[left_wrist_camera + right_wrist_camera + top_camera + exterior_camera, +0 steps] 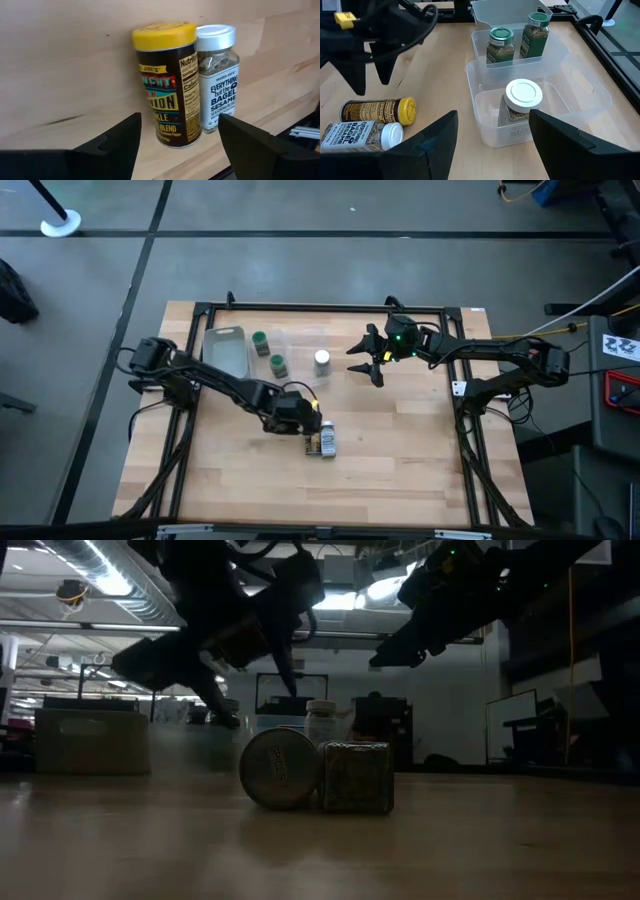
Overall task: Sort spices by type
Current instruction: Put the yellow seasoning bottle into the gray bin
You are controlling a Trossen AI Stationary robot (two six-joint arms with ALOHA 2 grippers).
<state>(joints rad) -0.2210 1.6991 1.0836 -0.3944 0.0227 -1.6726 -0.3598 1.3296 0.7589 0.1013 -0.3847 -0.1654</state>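
Observation:
The yellow-lidded jar (167, 85) and a silver-lidded jar (217, 75) lie on their sides, side by side, on the table's near middle (322, 440). My left gripper (178, 125) is open just above them, a finger on either side, touching neither. Two green-lidded jars (500, 45) (535, 35) stand upright in a clear container. A white-lidded jar (522, 100) stands in the neighbouring clear container (485, 125). My right gripper (366, 362) hovers open to the right of that jar, above the table.
A pale open tray (227, 350) sits left of the green-lidded jars, near the table's far left. Black frame rails (320, 308) run along the table's edges. Bare wood (400, 470) spreads to the right of the lying jars.

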